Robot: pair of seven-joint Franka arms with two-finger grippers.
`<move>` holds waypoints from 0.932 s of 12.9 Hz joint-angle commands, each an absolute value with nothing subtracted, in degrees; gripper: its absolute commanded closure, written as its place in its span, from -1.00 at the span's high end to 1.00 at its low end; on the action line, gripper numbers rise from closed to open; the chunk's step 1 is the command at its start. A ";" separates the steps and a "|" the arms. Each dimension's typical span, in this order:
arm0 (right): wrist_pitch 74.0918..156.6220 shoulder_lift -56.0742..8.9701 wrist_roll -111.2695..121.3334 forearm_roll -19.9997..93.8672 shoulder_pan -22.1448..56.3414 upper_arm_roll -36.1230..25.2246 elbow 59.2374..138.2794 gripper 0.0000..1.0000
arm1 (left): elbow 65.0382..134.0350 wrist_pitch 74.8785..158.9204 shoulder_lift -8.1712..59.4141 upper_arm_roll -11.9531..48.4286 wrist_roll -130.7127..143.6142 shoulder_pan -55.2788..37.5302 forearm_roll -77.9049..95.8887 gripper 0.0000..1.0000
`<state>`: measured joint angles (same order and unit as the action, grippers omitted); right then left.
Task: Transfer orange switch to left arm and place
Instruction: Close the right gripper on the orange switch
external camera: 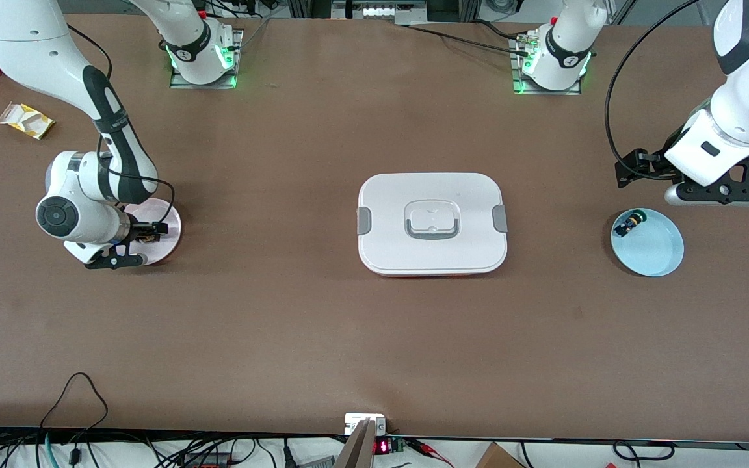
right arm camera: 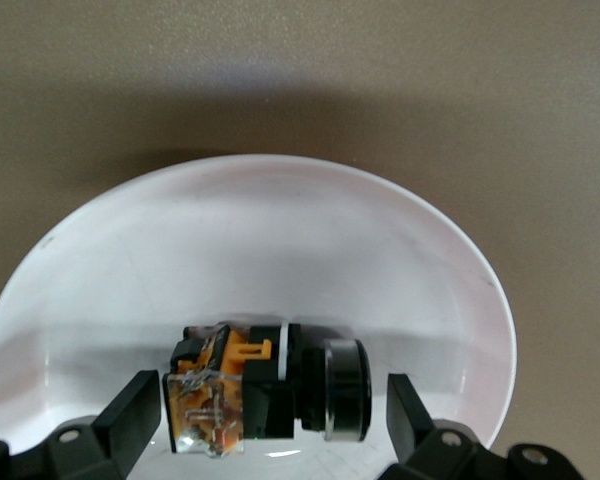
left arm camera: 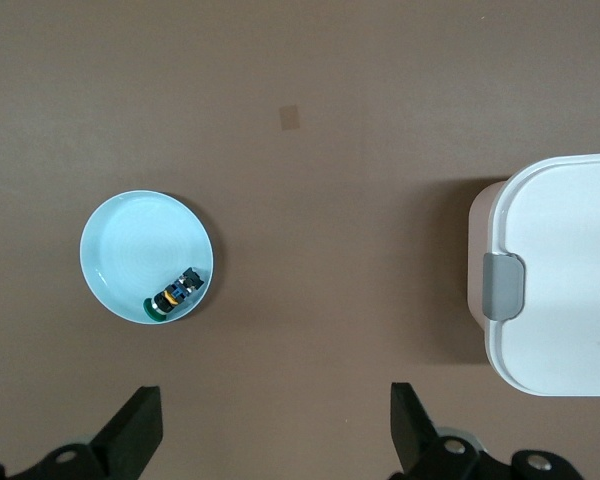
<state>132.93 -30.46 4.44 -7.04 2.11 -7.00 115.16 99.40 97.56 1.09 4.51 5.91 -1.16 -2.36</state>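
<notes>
On the pink plate [external camera: 170, 224] at the right arm's end of the counter [external camera: 283, 325] lies the orange switch [right arm camera: 265, 385], ungrasped between the spread fingers of the right gripper [right arm camera: 270, 415]. Lifting, handover and the detour round the box [external camera: 432, 223] all remain. Over bare counter just beside the blue plate [external camera: 657, 250], the left gripper [left arm camera: 275, 425] waits open. No legible writing.

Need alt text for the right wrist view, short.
The right gripper, fingers open, straddles the orange switch lying on its side in a pale plate on the brown table.
</notes>
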 commanded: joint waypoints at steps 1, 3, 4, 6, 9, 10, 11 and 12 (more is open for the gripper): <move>134.12 -30.06 3.95 -6.50 1.67 -6.59 116.02 0.83 | 98.17 97.29 1.58 4.22 5.80 -1.49 -1.58 1.00; 134.12 -30.06 3.61 -6.42 1.58 -6.59 115.93 0.16 | 98.17 97.29 1.50 4.22 5.80 -1.49 -1.58 1.00; 133.86 -30.06 3.34 -5.98 1.58 -6.59 115.75 -0.06 | 98.17 97.29 1.49 4.22 5.80 -1.49 -1.58 1.00; 133.42 -29.53 3.25 -5.89 1.76 -6.33 115.58 -0.32 | 98.17 97.29 1.58 4.22 5.80 -1.49 -1.58 1.00; 130.19 -26.82 3.60 -3.61 1.41 -5.63 114.18 -0.38 | 98.17 97.29 1.58 4.22 5.80 -1.49 -1.58 1.00; 127.73 -25.50 3.95 -3.17 1.41 -5.62 112.95 -0.38 | 98.17 97.29 1.50 4.22 5.80 -1.49 -1.58 1.00; 125.70 -24.36 5.70 -3.16 1.41 -5.54 111.63 -0.37 | 98.17 97.29 1.58 4.22 5.80 -1.49 -1.58 1.00; 123.60 -23.04 7.28 -3.16 1.49 -5.45 110.66 -0.37 | 98.17 97.29 1.50 4.22 5.80 -1.49 -1.58 1.00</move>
